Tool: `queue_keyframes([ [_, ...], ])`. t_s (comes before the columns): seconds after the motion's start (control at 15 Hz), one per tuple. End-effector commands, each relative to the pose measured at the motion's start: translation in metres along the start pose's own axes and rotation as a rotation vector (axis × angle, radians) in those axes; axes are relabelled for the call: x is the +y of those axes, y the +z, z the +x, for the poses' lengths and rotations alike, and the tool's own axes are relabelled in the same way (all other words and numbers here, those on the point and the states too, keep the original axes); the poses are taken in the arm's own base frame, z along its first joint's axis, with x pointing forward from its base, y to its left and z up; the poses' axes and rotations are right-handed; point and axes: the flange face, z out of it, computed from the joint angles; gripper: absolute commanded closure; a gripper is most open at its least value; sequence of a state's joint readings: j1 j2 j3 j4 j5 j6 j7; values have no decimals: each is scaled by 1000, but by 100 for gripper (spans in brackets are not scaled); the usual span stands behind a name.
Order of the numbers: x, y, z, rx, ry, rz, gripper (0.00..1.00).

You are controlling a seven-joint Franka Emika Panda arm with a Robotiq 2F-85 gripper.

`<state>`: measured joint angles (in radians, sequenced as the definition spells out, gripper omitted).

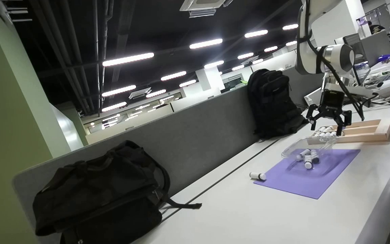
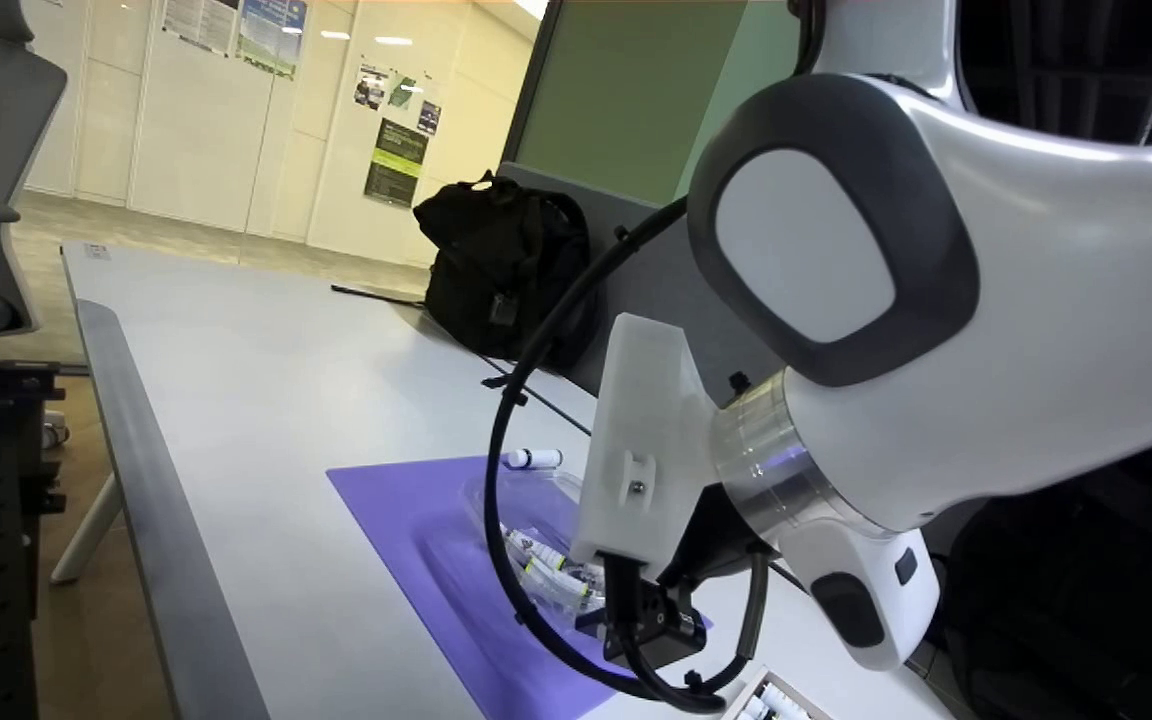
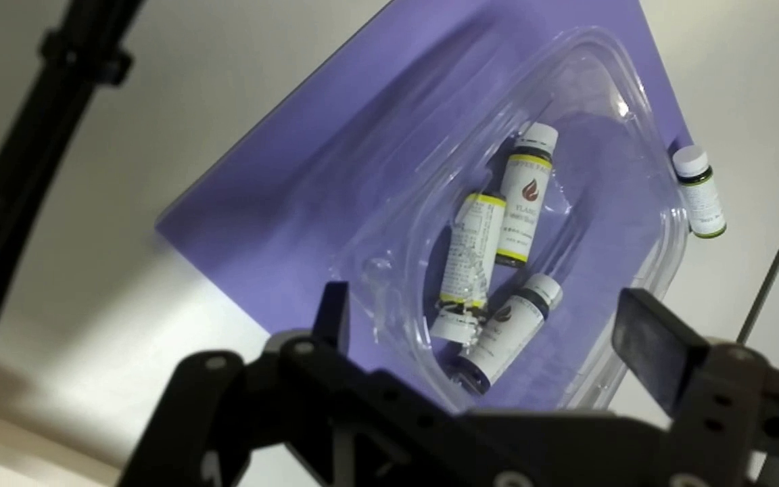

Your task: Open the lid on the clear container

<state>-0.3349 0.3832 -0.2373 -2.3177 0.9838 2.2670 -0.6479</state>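
The clear container (image 3: 675, 223) lies on a purple sheet (image 3: 261, 223) and holds white-labelled bottles (image 3: 525, 193). It also shows in both exterior views (image 1: 288, 153) (image 2: 481, 495). A clear tab (image 3: 379, 270) sticks out at the left of its rim in the wrist view. The plastic is see-through, so I cannot tell clearly where the lid ends and the base begins. My gripper (image 3: 494, 325) is open and empty, with its fingertips wide apart over the container's lower end. In an exterior view the gripper (image 1: 326, 129) hangs above the container, apart from it.
A single bottle (image 1: 257, 176) lies by the sheet's corner. A wooden tray (image 1: 367, 136) with bottles stands beside the container, under the gripper's side. Black backpacks (image 1: 103, 189) (image 1: 274, 101) rest against the grey partition (image 1: 208, 135). A black cable (image 2: 496, 520) loops from the arm.
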Motion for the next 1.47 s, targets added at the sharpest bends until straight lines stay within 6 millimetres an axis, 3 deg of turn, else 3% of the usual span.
queue_keyframes([
  [0.0,-4,0,8,19,25,-7,0],
  [0.93,-11,-13,-4,55,-82,200,0],
  [1.4,-29,-61,-4,174,-184,309,0],
])
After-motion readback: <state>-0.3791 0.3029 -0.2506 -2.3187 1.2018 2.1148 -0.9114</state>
